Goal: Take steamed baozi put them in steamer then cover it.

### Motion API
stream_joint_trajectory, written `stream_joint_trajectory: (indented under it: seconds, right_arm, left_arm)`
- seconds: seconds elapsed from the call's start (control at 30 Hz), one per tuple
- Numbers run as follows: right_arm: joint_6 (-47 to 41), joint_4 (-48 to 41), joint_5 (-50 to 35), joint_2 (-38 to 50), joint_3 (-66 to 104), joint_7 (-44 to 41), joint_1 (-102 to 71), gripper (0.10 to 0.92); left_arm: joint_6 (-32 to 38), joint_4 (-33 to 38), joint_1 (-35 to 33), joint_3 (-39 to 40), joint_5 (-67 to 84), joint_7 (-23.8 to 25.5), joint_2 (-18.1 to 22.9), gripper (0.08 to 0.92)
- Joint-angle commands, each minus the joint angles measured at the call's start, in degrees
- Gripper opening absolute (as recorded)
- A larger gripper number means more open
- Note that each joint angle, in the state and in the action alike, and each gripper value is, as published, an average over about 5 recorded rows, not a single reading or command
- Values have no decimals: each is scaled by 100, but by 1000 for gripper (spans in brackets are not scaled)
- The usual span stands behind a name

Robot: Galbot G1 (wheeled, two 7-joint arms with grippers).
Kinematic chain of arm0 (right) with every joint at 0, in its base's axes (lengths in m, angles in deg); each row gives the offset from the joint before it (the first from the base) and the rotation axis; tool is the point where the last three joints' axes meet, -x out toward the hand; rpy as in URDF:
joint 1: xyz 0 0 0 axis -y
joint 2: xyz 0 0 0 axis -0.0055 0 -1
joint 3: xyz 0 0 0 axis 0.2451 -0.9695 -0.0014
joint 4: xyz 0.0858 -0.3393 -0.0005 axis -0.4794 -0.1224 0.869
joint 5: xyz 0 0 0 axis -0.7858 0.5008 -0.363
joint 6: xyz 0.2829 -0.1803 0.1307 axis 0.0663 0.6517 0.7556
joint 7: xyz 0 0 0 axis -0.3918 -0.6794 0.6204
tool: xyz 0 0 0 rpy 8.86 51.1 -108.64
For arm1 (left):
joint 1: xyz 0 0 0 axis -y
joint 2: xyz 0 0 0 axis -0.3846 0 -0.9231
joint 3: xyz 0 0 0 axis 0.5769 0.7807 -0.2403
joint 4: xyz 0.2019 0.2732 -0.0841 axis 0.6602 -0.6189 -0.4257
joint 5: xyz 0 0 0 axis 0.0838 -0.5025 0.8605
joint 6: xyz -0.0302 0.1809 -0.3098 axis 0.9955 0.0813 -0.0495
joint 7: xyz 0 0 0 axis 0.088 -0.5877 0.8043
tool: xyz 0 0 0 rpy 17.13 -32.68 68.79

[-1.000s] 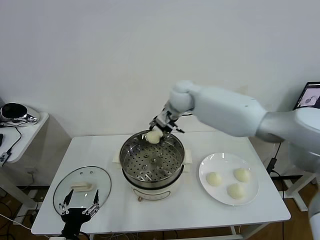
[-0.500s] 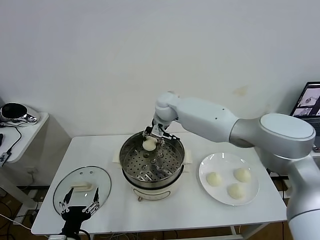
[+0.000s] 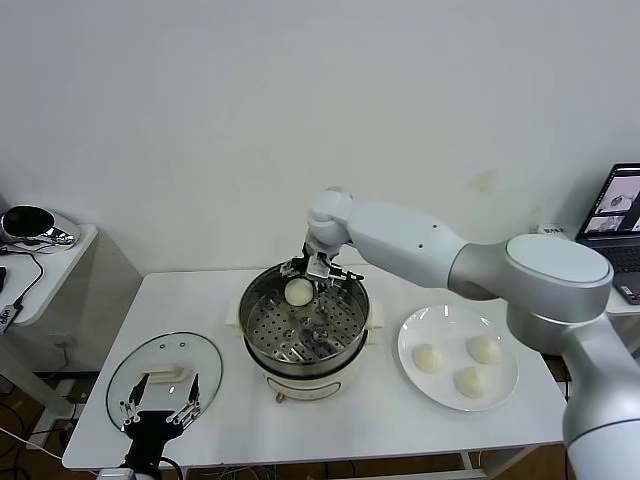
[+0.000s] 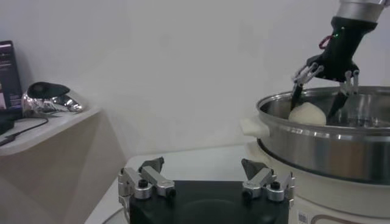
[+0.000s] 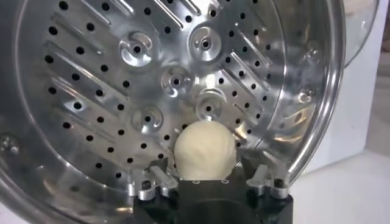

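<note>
The right gripper (image 3: pixel 303 273) reaches over the far rim of the round shiny stainless-steel steamer (image 3: pixel 304 322), its fingers spread open on either side of one smooth cream-white steamed bun (image 3: pixel 298 291). It has just released the bun low on the far part of the perforated tray, probably so the bun can settle without rolling. Three more cream-white buns (image 3: pixel 428 357) wait on the flat white plate (image 3: pixel 504 378) to the right of the steamer, within the same arm's reach. The round clear glass lid (image 3: pixel 165 372) with its cream-white bar handle lies flat at the near left, likely kept aside until loading ends. The left gripper (image 3: pixel 158 414) hangs above the lid's near edge, fingers spread wide and holding nothing.
</note>
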Motion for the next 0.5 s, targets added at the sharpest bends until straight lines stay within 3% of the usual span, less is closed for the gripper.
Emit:
stream_joint_trajectory:
  seconds: [0.03, 0.27, 0.5]
  right_arm:
    - [-2398, 1691, -2032, 1206, -278, -758, 1277, 822]
    - [-4444, 3036, -2581, 3121, -612, -741, 1729, 823]
    - [-5152, 3970, -2525, 4676, -696, -504, 1277, 823]
  left_arm:
    - [-5, 5, 3, -3, 1, 5, -8, 823]
    - [-86, 85, 66, 21, 22, 20, -91, 823]
    - [-85, 47, 103, 37, 19, 23, -227, 823]
